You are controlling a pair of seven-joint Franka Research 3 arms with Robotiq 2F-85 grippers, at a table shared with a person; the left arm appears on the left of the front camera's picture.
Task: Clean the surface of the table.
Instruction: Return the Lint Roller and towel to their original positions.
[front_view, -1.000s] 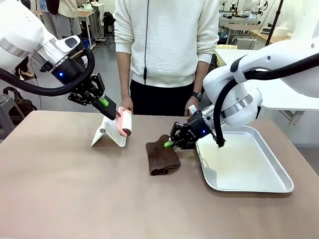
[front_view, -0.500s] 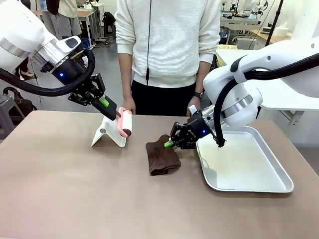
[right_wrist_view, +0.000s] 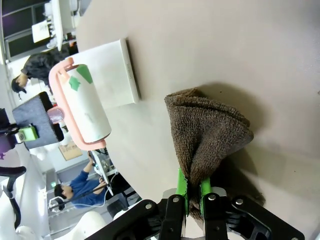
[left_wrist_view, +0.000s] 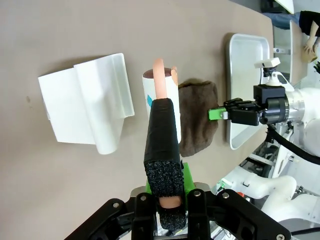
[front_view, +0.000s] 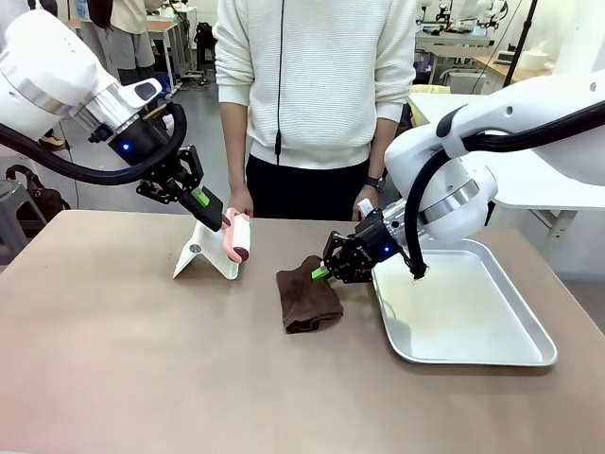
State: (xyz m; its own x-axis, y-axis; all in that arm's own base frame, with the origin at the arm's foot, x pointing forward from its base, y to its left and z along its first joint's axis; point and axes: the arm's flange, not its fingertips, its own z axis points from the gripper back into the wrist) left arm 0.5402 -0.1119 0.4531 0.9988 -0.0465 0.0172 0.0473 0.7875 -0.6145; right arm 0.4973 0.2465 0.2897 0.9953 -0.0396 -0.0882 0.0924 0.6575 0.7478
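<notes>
A lint roller (front_view: pixel 237 236) with a pink frame and white roll hangs just above the brown table (front_view: pixel 142 359). My left gripper (front_view: pixel 216 214) is shut on its black-wrapped handle (left_wrist_view: pixel 162 145), with the roll (left_wrist_view: pixel 161 92) pointing away from the gripper (left_wrist_view: pixel 167 200). Beside the roller, a white plastic holder (front_view: pixel 201 253) rests on the table. A crumpled brown cloth (front_view: pixel 307 298) lies at the table's middle. My right gripper (front_view: pixel 321 272) is shut on its far right corner, seen up close (right_wrist_view: pixel 192 192) pinching the folded cloth (right_wrist_view: pixel 210 135).
A silver metal tray (front_view: pixel 473 345) lies on the table's right side, just behind my right gripper. A person in a white sweater (front_view: pixel 317 95) stands at the far edge with a hand (front_view: pixel 240 200) near the roller. The near half of the table is bare.
My left arm has shifted slightly right and down, the roller staying over the holder. The right gripper and the cloth have not moved.
</notes>
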